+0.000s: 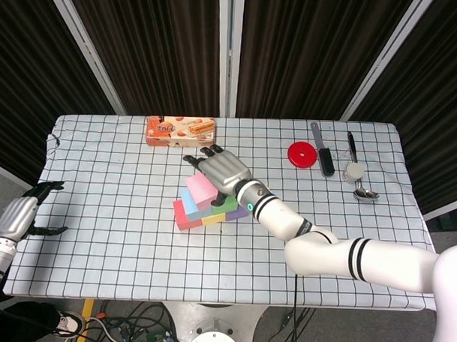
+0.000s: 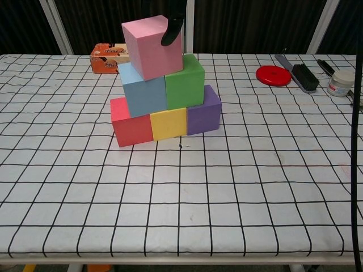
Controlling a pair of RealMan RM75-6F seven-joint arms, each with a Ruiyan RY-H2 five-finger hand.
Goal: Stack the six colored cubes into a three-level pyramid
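Top level going on. Pink foam cube (image 2: 152,46) sits tilted atop the light-blue cube (image 2: 142,89) and green cube (image 2: 185,81); red, yellow, purple below. Right hand (image 1: 225,169) around it, thumb at its front face, fingers behind; whether they pinch it, cannot tell. Judgement: square and centre the cube, withdraw straight. Left hand (image 1: 18,218) hangs idle at table (image 2: 238,192) edge, fingers spread apart, empty.

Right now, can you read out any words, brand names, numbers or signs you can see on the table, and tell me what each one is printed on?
Orange snack box: white brand lettering on its top, too blurred to read in either view.
Small white jar: no label can be made out.
Pink cube and the other cubes: plain faces, no text.
Red disc: no markings visible.
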